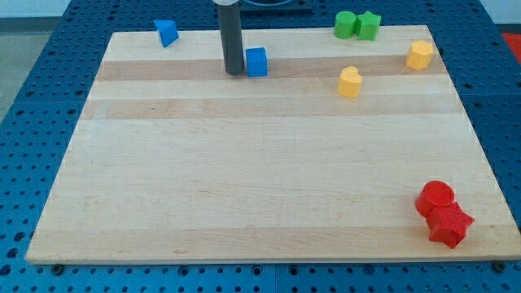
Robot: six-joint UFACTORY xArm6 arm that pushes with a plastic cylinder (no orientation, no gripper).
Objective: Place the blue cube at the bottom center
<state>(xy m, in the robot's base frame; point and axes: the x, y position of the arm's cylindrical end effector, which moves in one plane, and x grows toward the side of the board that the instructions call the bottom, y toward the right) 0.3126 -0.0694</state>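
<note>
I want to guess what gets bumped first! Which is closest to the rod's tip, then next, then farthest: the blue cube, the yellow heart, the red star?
From my tip:
1. Blue cube, right beside it on the view's right.
2. Yellow heart, farther right.
3. Red star, bottom right corner.

wooden board open through middle and bottom centre, red cylinder and red star crowding bottom-right corner

- blue blocks: 2 — cube, wedge-like one
- green blocks: 2 — round, star
- yellow blocks: 2 — heart, another
- red blocks: 2 — cylinder, star
- total: 8 blocks
</note>
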